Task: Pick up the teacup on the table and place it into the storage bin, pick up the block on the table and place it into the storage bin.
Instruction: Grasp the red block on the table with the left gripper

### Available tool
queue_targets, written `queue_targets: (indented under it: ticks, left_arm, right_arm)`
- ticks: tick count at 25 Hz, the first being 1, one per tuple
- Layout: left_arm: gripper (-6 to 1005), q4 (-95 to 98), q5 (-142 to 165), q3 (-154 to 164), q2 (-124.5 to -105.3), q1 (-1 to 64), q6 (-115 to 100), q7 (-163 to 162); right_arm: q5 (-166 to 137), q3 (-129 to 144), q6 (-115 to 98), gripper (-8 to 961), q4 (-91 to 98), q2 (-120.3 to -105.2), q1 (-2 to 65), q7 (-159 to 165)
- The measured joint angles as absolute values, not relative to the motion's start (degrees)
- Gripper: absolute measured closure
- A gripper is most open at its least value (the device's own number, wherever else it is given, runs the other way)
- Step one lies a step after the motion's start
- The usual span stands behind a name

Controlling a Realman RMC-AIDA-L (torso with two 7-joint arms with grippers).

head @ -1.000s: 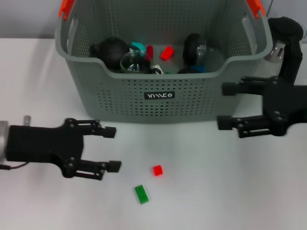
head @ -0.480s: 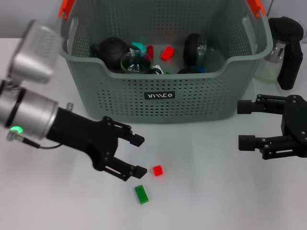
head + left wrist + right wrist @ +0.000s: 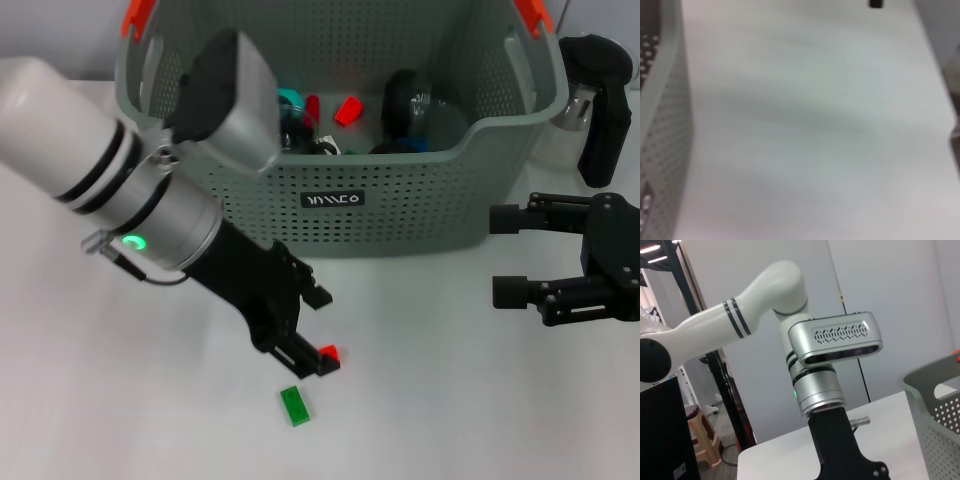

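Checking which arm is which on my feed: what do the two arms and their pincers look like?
The left arm is white with black bands, then a silver cylinder with a green light and a thin cable; its left pincer is black with slotted fingers. The right pincer is the same black, slotted design.

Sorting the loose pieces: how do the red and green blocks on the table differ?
The red block is smaller and squarish; the green block is longer. The red one lies at the open left gripper, partly hidden by a fingertip; the green one lies clear, nearer the robot. Both rest on the table.
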State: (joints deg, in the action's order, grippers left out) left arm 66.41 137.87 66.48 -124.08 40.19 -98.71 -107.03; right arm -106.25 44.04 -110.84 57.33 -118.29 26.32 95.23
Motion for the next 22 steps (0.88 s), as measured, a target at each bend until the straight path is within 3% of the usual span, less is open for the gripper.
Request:
queue_targets:
  ticks: [22]
  left_arm:
    - [242,70.52,143.91,87.09,-124.49,40.7,-86.32,-125.7]
  right_arm:
    - [-124.61,44.08,-107.73,26,55.99,-118.12,32.15,97.55]
